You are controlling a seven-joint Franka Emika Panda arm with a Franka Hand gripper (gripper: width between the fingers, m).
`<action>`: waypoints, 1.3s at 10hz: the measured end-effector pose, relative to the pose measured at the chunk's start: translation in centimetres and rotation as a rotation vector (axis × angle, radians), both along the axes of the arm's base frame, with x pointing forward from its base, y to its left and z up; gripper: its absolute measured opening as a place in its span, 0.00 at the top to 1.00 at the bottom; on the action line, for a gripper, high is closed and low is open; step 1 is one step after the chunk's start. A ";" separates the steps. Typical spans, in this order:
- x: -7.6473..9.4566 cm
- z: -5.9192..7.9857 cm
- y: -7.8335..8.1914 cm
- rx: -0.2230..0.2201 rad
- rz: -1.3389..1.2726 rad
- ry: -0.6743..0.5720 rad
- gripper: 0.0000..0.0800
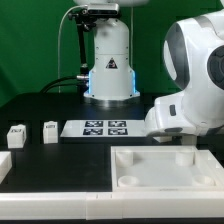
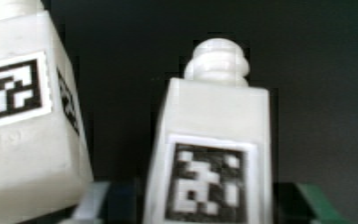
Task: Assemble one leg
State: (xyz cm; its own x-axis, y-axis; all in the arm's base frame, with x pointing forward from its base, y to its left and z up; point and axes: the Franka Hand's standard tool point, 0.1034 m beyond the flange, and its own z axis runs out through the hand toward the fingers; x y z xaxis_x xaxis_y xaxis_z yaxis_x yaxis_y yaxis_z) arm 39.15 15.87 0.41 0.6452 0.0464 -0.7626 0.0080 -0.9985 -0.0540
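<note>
In the wrist view two white block-shaped pegs are seen against the black tabletop (image 2: 318, 90). The leg (image 2: 211, 150) fills the middle of that picture; one black-and-white square tag is carried on its face and one narrow ribbed stud is seen at its far end. A second leg (image 2: 25, 110) is seen just beside it, apart from it by a dark gap, and two tags are shown on it.

The near end of the leg is flanked by two dim grey shapes, taken to be the fingers (image 2: 119, 203) of the claw (image 2: 211, 208). The leg is thus placed between the fingers, but whether it is pressed by them cannot be told, as the contact is lost at the picture's edge.

In the exterior view two more pegs are counted at that view's left: a first small leg (image 1: 15, 133) and a further small leg (image 1: 50, 130), both laid on their sides and apart from each other. Whether these are the two of the wrist view cannot be told. Just beside them, toward the exterior view's right, the marker board (image 1: 105, 128) is laid flat, and four tags are counted on it.

One large white panel (image 1: 165, 172) is laid at the front, with two round sockets clearly made out along its edge at the exterior view's left. One white arm (image 1: 195, 85) is held over it, and the claw is hidden there. One cut-off white piece (image 1: 3, 165) is seen at the edge.
</note>
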 end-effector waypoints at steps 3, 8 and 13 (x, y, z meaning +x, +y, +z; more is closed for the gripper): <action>0.0 0.0 0.1 0.000 0.002 0.000 0.64; 0.0 4.3 -0.3 -0.008 0.030 0.036 0.64; 1.2 9.2 -0.6 -0.012 0.049 0.007 0.64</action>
State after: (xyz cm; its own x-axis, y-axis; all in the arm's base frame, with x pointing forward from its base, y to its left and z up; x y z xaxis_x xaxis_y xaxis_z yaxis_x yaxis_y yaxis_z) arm 40.33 15.26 9.60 0.6368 0.0690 -0.7680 0.0566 -0.9975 -0.0427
